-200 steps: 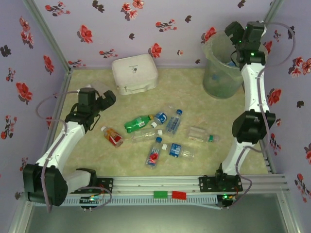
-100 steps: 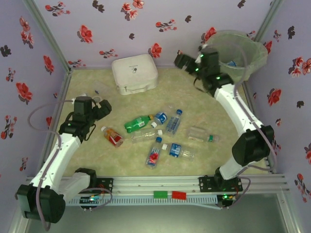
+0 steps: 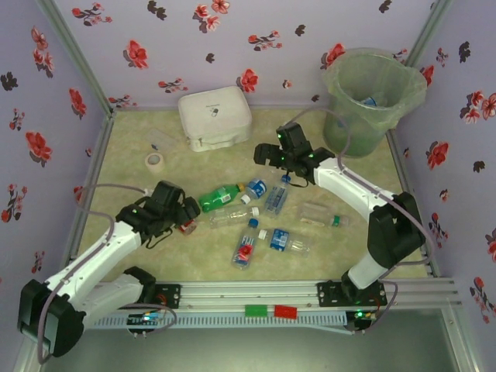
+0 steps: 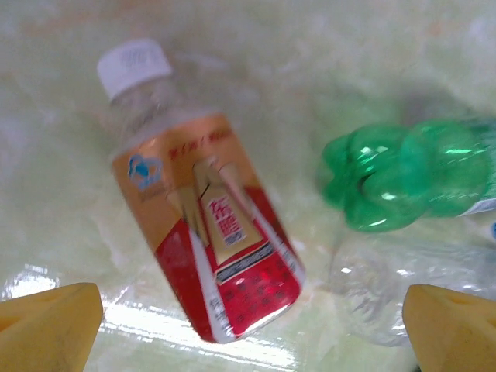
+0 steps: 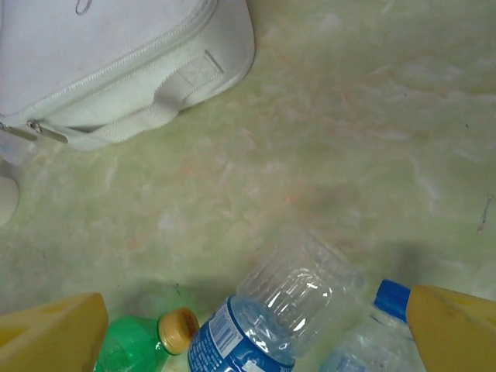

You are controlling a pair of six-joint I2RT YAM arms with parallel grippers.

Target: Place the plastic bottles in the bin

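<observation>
Several plastic bottles lie in the middle of the table: a green one (image 3: 219, 195), a clear blue-labelled one (image 3: 256, 187), a blue-capped one (image 3: 277, 195) and others nearer the front. My left gripper (image 3: 183, 214) hangs open just above the red-labelled bottle (image 4: 201, 225), whose base lies between the yellow fingertips (image 4: 46, 325). My right gripper (image 3: 267, 157) is open above the blue-labelled bottle (image 5: 271, 318), with the green bottle's cap (image 5: 177, 329) to its left. The bin (image 3: 341, 74) stands at the back right with a bottle (image 3: 370, 101) inside.
A white lidded box (image 3: 215, 116) sits at the back centre. A roll of tape (image 3: 155, 160) and a flat clear scrap (image 3: 163, 139) lie at the back left. Flowered walls close in three sides, and a rail (image 3: 256, 293) runs along the front.
My right arm has swung from the bin down and left to the bottles. My left arm has moved forward and right over the red-labelled bottle. Both grippers stayed open.
</observation>
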